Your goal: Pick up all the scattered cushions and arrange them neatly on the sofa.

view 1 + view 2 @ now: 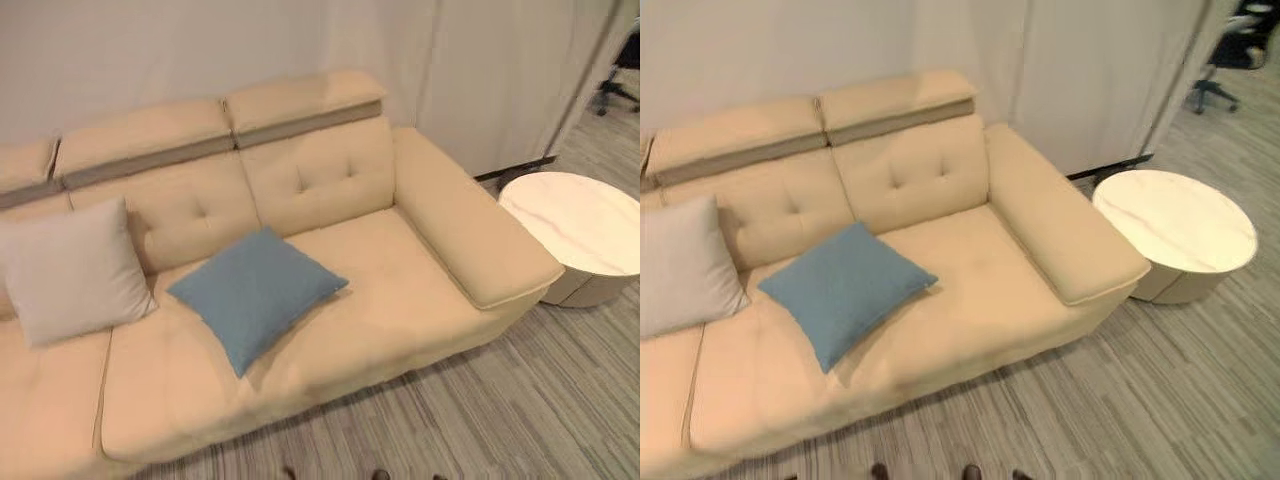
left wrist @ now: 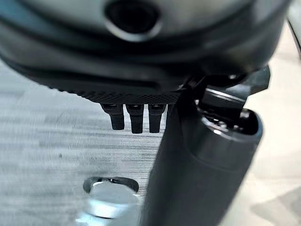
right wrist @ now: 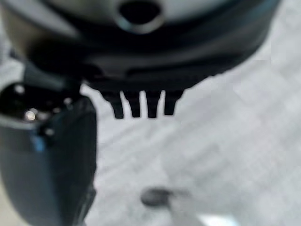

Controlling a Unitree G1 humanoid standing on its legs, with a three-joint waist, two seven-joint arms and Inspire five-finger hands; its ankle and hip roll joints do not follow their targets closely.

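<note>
A blue cushion point(image 1: 255, 290) lies flat and turned like a diamond on the right-hand seat of the beige sofa point(image 1: 420, 290). A light grey cushion point(image 1: 72, 270) leans upright against the backrest at the sofa's left. My left hand point(image 2: 136, 115) hangs over the striped floor with its fingers straight and nothing in it. My right hand point(image 3: 141, 106) also hangs over the floor, fingers straight and empty.
A round white coffee table point(image 1: 580, 225) stands on the floor just right of the sofa's right armrest point(image 1: 470, 225). Grey striped carpet point(image 1: 520, 400) runs in front of the sofa. A wheeled office chair point(image 1: 1220, 60) stands at the far right, behind a pale curtain.
</note>
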